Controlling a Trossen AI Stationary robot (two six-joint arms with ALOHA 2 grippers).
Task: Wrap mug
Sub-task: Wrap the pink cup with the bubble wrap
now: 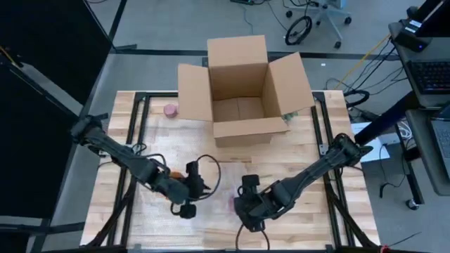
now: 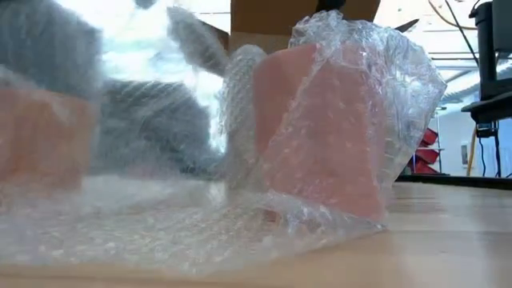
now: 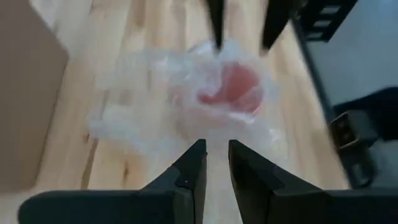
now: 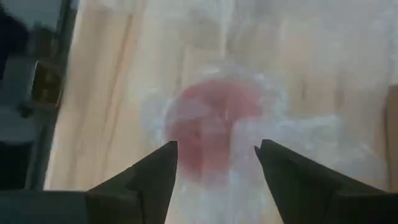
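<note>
A pink mug (image 2: 320,136) stands on the table inside a loose cover of clear bubble wrap (image 2: 360,56). The wrap's free part (image 2: 160,224) lies spread on the wood toward my left gripper. My left gripper (image 3: 216,155) is held up above the wrap, its fingers a narrow gap apart, and I see nothing between them. My right gripper (image 4: 216,152) is open above the mug, one fingertip to each side of the wrapped mug. In the high view the two grippers (image 1: 188,191) (image 1: 247,207) face each other near the table's front edge. My left gripper's fingertips (image 3: 198,149) are above the bubble wrap (image 3: 186,134); I cannot tell whether they touch it. My right gripper's fingers (image 4: 168,158) are above the wrapped mug, well off the table; I cannot tell whether they touch the wrap.
An open cardboard box (image 1: 239,91) stands at the table's far middle with its flaps out. A small pink thing (image 1: 170,109) lies left of the box and something green (image 1: 287,117) at its right corner. Bare wood lies to both sides of the arms.
</note>
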